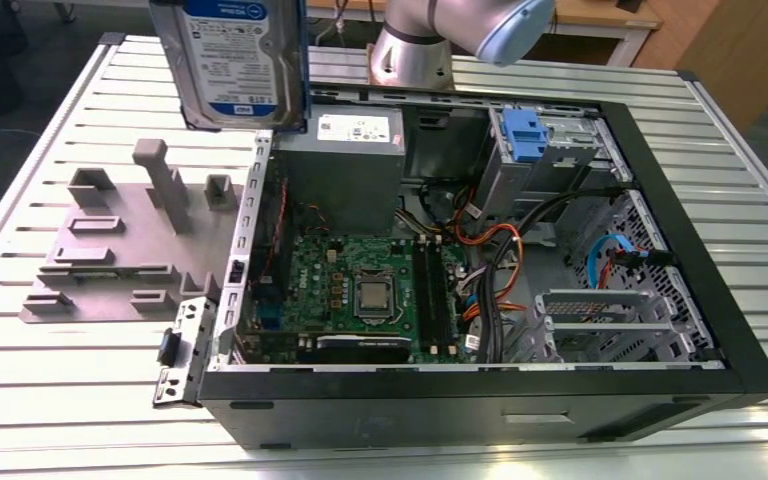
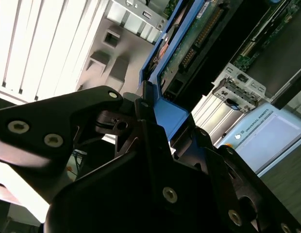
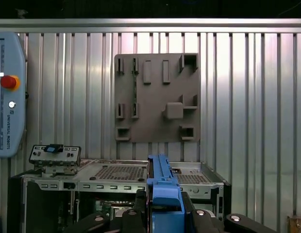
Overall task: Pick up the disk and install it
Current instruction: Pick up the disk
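Up in the air beside the open computer case [image 1: 424,410], the disk [image 1: 244,60] hangs upright under the gripper [image 3: 164,211], jaws clamped on its blue rail, grey stand [image 1: 117,240] below.

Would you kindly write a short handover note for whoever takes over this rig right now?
Gripper: shut on the disk, clamping its blue carrier rail.
Disk: held on edge in the air, clear of the grey slotted stand and the open computer case.
Done: disk picked up, off the stand.
Left: disk not yet installed in the case.
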Controlling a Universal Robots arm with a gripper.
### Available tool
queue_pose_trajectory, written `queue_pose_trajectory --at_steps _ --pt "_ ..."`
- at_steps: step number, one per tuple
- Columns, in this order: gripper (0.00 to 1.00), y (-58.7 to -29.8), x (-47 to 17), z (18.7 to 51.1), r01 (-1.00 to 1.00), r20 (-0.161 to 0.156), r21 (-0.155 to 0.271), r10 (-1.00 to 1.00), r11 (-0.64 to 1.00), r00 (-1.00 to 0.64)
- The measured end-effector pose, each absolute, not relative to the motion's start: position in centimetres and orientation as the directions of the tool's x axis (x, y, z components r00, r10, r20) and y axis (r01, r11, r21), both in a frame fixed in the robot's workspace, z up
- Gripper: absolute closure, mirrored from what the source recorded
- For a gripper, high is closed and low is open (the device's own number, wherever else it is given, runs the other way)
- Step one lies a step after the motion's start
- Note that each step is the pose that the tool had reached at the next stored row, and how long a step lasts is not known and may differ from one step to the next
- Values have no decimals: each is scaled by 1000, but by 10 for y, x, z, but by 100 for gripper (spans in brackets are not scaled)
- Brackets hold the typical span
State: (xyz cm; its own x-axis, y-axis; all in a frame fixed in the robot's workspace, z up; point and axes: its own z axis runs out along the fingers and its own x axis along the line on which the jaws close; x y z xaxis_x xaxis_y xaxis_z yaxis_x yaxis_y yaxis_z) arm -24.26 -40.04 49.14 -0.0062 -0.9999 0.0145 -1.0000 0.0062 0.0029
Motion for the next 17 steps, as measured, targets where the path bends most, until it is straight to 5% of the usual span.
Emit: queue_pose_trajectory --at_steps 17 --pt "64 -402 -174 491 -1000 15 3 -1000 6 -6"
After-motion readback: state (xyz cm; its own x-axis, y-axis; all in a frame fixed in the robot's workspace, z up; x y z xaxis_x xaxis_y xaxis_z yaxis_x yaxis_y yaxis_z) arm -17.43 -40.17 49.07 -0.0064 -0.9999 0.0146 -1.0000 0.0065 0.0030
